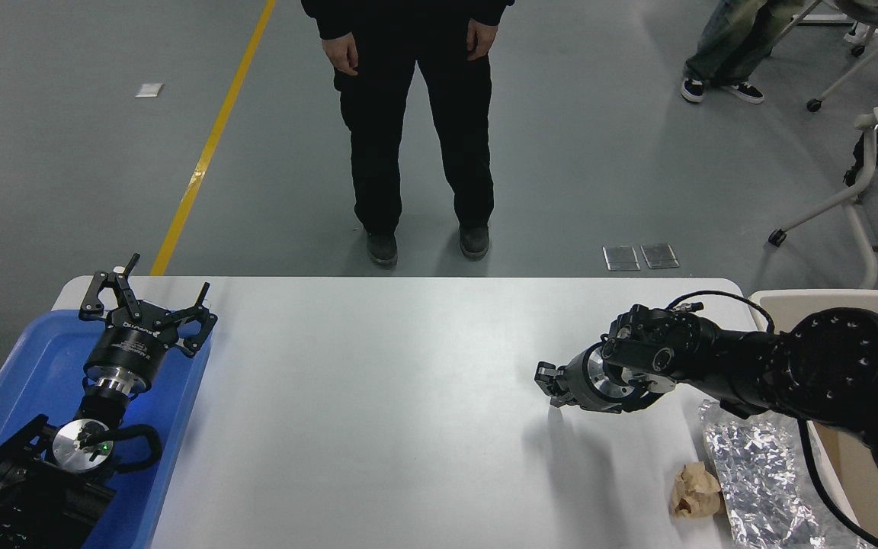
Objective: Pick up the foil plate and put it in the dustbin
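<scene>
The right arm (pixel 828 374) comes in from the right edge of the frame and reaches left, over the white table (pixel 378 396). It lies almost flat, with its wrist turned to the left. The right gripper (pixel 547 385) at its tip hangs above bare table and holds nothing. Its fingers are seen end-on and look close together, but how far apart they are cannot be told.

The left arm (pixel 35 473) rests at the lower left of the frame, over a blue tray (pixel 180 412). The left gripper (pixel 151 305) points toward the top of the frame. Its fingers are spread wide and hold nothing.

A person in black clothes (pixel 416 122) stands past the far side of the table, at the top middle. A small crumpled brown paper ball (pixel 694 492) lies at the lower right, touching the left edge of the foil plate (pixel 759 480).

The foil plate is shiny, silver and crinkled. It lies flat on the table in the lower right corner, partly under the right arm. The cream dustbin (pixel 782 301) stands just beside it, off the table's right edge.
</scene>
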